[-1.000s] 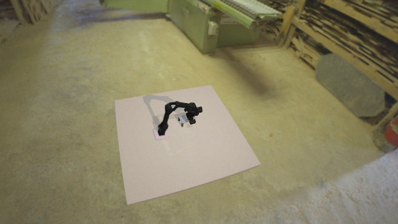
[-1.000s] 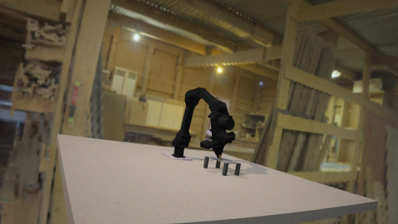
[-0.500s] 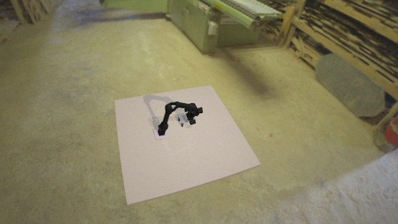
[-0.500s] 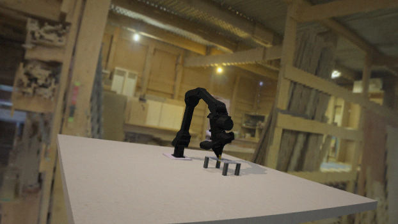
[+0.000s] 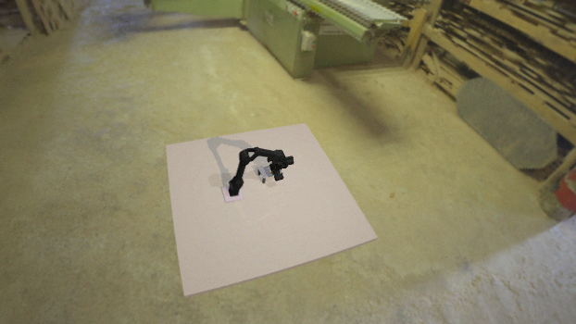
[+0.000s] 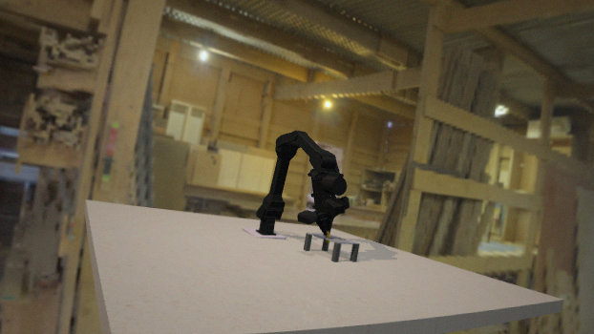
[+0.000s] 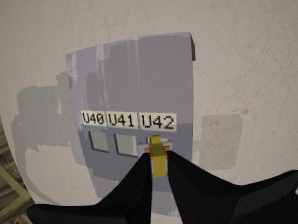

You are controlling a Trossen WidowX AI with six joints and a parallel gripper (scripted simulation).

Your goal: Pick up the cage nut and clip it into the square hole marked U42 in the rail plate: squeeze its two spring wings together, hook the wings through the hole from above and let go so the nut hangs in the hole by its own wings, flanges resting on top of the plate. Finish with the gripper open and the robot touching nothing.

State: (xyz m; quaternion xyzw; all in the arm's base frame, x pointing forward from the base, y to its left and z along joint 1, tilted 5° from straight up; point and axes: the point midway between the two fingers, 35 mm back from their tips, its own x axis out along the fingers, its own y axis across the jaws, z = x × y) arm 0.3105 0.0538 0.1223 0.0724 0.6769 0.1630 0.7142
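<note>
One cage nut (image 7: pixel 158 162) — pincer (image 6: pixel 328 233) (image 7: pixel 157 157) closed on it, U42 hole part-hidden.

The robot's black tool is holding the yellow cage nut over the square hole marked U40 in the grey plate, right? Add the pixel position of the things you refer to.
Not quite: it's the wrong hole. The wrist view shows the black tool (image 6: pixel 328 233) (image 7: pixel 157 157) holding the yellow metal-looking cage nut (image 7: pixel 158 165) at the square hole marked U42, not U40. The rest is right, and the plate (image 7: pixel 160 75) is grey.
</note>
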